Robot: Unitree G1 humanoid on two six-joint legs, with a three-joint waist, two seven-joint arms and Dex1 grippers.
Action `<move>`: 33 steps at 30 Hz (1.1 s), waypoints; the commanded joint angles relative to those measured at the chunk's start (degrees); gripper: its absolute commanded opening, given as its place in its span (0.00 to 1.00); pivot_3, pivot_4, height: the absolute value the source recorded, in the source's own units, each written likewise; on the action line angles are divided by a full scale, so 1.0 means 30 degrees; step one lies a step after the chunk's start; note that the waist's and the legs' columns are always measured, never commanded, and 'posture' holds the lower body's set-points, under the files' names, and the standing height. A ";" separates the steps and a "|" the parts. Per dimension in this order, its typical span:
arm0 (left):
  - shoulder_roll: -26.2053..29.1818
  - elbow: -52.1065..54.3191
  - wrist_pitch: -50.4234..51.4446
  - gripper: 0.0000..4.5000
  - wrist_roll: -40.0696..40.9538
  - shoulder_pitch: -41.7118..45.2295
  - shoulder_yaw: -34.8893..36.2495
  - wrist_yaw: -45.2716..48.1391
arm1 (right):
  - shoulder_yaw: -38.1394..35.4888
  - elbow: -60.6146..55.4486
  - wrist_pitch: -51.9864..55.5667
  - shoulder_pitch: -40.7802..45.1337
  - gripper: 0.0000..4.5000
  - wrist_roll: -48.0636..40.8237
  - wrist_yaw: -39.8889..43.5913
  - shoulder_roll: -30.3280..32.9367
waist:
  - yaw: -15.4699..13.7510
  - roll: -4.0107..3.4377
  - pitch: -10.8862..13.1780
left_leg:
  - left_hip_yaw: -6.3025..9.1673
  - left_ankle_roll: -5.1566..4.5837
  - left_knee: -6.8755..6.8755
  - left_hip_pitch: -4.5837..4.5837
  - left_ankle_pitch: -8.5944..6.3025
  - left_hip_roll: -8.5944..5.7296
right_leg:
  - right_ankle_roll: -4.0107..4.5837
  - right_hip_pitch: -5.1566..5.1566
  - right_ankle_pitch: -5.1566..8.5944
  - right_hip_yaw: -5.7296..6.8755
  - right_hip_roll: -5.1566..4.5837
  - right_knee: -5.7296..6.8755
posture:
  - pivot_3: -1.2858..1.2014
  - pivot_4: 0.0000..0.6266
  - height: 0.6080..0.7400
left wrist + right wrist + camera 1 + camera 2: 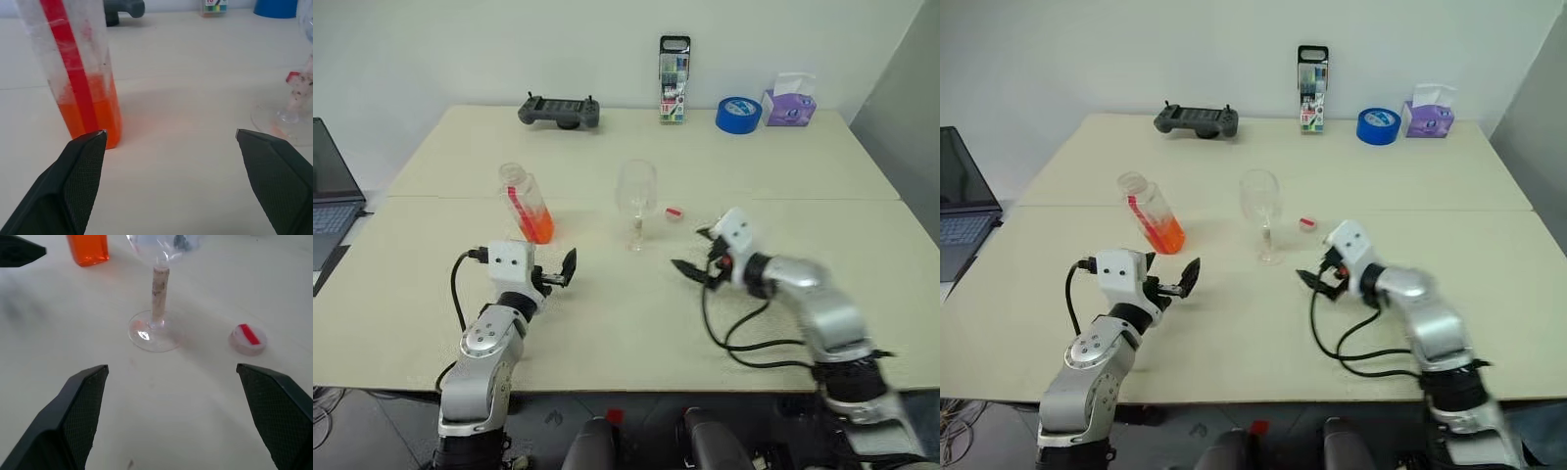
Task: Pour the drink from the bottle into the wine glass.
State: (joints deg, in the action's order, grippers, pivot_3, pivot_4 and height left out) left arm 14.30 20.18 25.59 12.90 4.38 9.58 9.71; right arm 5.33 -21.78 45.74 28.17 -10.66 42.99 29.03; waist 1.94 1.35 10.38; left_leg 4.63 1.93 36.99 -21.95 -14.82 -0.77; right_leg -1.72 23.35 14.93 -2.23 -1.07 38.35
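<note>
Nearest the table's front edge, the left hand (558, 273) hovers with its two black, mesh-textured fingers (80, 169) spread wide and holding nothing; the right hand (697, 253), on a silver arm trailing a looped black cable (744, 343), is likewise spread and empty. Both hang low over the matt, cream-coloured table (636, 333).

Just beyond the left hand stands the bottle (527, 203), a clear plastic, squarish body with a red label strip, uncapped and leaning slightly; the drink (537, 226), a translucent orange liquid, fills only its lower part. Toward the table's middle, between the two hands and farther back, the wine glass (636, 201) stands upright: rounded clear bowl, thin stem, round foot, with no liquid visible in the bowl. A small red-and-white cap (674, 211) lies on the table just beside the glass, on the side of the right hand.

Along the far edge sit a dark grey handheld controller (559, 111), an upright boxed item (674, 79), a blue roll of tape (738, 114) and a purple tissue box (789, 101). A laptop (333, 191) sits off the table's left edge.
</note>
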 commanded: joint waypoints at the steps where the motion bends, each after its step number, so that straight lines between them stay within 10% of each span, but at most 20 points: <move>1: -0.0488 0.1000 -0.0452 1.00 0.0353 0.0564 0.0957 -0.0835 | -0.2100 -0.3665 0.4017 0.2670 0.99 -0.3125 0.2039 0.2917 | -0.0017 -0.0004 0.0013 | -0.0003 -0.0003 -0.0003 0.0010 0.0002 -0.0001 | -0.0001 -0.0014 -0.0004 0.0012 0.0000 -0.0012 | 0.52 0.24 1.00; 10: 0.0077 0.0538 -0.0354 1.00 -0.0033 0.2319 0.1900 -0.1741 | -0.4265 -0.2158 0.8275 0.9264 0.99 -0.7721 0.1739 0.4053 | -0.0090 0.0017 0.0027 | -0.0008 -0.0008 -0.0031 -0.0047 -0.0004 0.0036 | 0.0098 -0.0045 -0.0074 0.0030 0.0027 -0.0155 | 0.52 0.24 1.00; 33: 0.1957 -1.0021 -0.4398 1.00 -0.0121 0.8526 0.1946 0.0848 | -0.1584 -0.1756 0.6136 0.9904 0.99 -0.7928 0.1586 0.5034 | -0.0122 0.0028 0.0034 | -0.0009 -0.0006 -0.0020 -0.0070 -0.0004 -0.0004 | 0.0101 -0.0015 -0.0110 0.0043 -0.0009 -0.0169 | 0.52 0.24 1.00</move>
State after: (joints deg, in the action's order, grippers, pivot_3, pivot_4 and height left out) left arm 19.35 -8.93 14.16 12.78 28.36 15.30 11.97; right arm 1.28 -25.15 65.43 55.97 -34.54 48.14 42.89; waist 1.57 1.43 10.49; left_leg 4.60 1.91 36.93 -22.16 -14.84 -0.78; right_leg -1.42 23.31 14.60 -2.10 -1.10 37.84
